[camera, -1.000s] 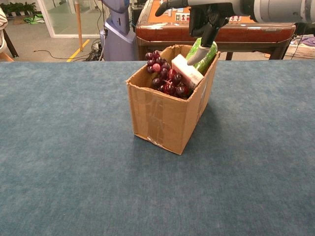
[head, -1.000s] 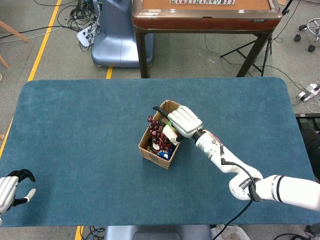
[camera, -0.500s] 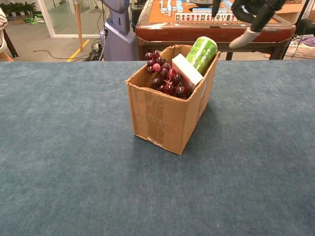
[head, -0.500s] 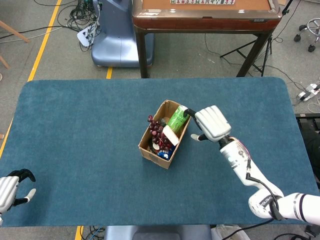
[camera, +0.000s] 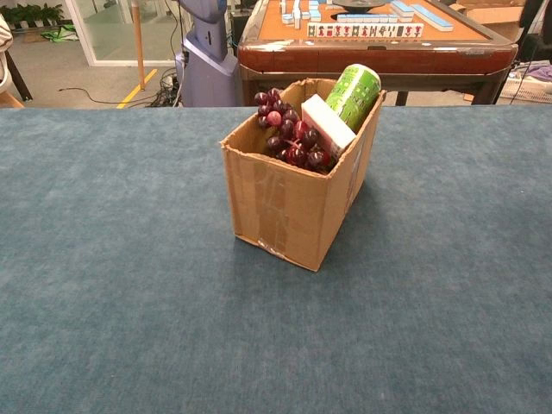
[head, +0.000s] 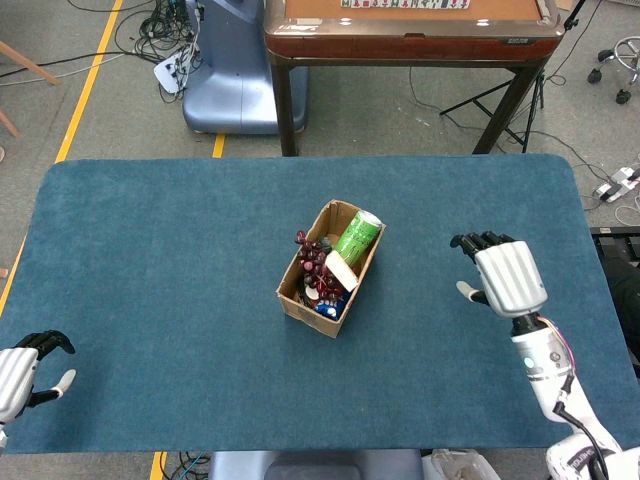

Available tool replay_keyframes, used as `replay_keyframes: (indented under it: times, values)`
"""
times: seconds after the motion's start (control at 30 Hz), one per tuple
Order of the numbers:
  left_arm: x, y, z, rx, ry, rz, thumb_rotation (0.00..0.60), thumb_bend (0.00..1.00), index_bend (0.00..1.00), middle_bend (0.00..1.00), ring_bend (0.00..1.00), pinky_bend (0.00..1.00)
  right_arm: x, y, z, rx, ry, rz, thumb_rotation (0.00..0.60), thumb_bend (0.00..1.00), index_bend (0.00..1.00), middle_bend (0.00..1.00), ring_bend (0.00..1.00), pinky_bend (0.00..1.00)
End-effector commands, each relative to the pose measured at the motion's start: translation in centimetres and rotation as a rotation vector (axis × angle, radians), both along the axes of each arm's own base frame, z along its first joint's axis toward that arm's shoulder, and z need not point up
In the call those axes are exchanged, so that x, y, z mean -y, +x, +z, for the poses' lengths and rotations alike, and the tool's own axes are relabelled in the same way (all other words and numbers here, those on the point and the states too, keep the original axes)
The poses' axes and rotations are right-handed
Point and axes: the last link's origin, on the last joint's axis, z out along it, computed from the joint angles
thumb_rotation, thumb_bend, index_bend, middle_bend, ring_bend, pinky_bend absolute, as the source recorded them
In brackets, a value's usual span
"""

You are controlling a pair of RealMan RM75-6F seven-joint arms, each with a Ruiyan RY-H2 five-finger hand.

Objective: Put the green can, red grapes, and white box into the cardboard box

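The cardboard box (head: 303, 310) stands near the middle of the blue table and fills the centre of the chest view (camera: 280, 207). Inside it, the green can (head: 358, 236) (camera: 354, 90) leans against the far right corner. The red grapes (head: 312, 256) (camera: 289, 134) lie on the left side. Tilted between them is the white box (head: 341, 270) (camera: 326, 125). My right hand (head: 503, 275) hovers well to the right of the box, fingers apart and holding nothing. My left hand (head: 22, 366) is at the table's near left corner, also holding nothing. Neither hand shows in the chest view.
A wooden mahjong table (head: 415, 25) (camera: 371, 34) stands beyond the far edge of the table. A blue-grey machine base (head: 228, 70) is beside it on the left. Cables lie on the floor at the back.
My right hand has let go of the green can, lifted away from the box and moved far to the right. The can stays leaning in the box. The left hand has barely moved.
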Motion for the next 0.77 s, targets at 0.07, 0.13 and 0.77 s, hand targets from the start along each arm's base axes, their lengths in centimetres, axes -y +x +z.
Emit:
replay_keyframes:
  times: [0.07, 0.13, 0.77]
  values:
    - [-0.2, 0.1, -0.1, 0.026, 0.029, -0.039, 0.6, 0.28, 0.44, 0.36, 0.31, 0.53, -3.0, -3.6, 0.2, 0.052, -0.064, -0.012, 0.6, 0.0, 0.4, 0.47, 0.44, 0.6]
    - [-0.3, 0.0, -0.1, 0.032, 0.037, -0.05, 0.6, 0.28, 0.43, 0.36, 0.31, 0.53, -4.3, -5.0, 0.2, 0.065, -0.092, -0.02, 0.6, 0.0, 0.4, 0.47, 0.44, 0.6]
    - [-0.7, 0.0, -0.6, 0.044, 0.055, -0.079, 0.6, 0.28, 0.43, 0.36, 0.31, 0.53, -9.6, -11.7, 1.7, 0.114, -0.207, -0.136, 0.6, 0.0, 0.4, 0.47, 0.44, 0.6]
